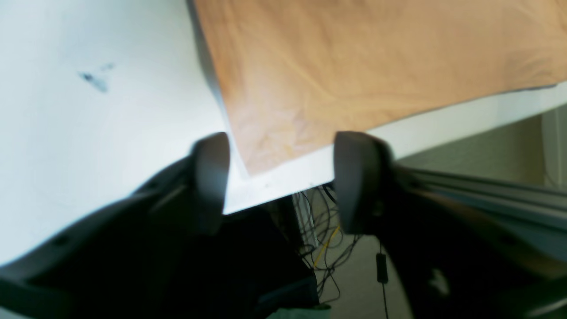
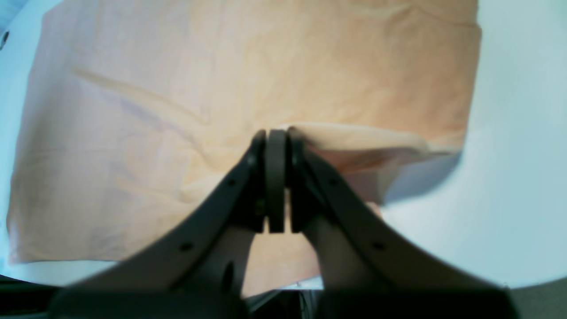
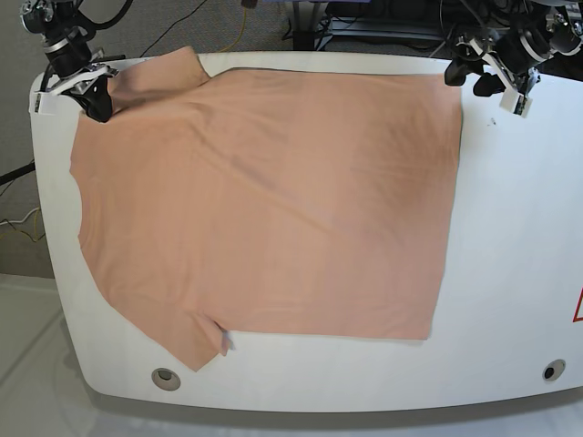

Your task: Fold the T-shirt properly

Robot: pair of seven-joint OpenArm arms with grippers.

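Lying spread flat across most of the white table [image 3: 510, 273], the one T-shirt [image 3: 264, 200] fills the base view's middle, its straight hem running down the 3 o'clock side and its two sleeves at 11 and 7 o'clock. It is a single layer; no fold has been made yet, by the look of it.

Two grippers are at work. The right gripper [image 2: 275, 137], at 10 o'clock in the base view, has its jaws pressed together on nothing, above the sleeve cloth, which puckers up beside it. The left gripper [image 1: 281, 177], at 2 o'clock, stands with jaws wide and nothing between them; the shirt's hem corner lies just ahead of the gap, close to the table edge.

The risk I see is lopsided lifting: if the right side rises while the left corner is not yet gripped, the thin fabric would drag and bunch, spoiling the fold line. The left jaws could also close on bare table or air, since that corner sits so near the edge. One shirt, one table.
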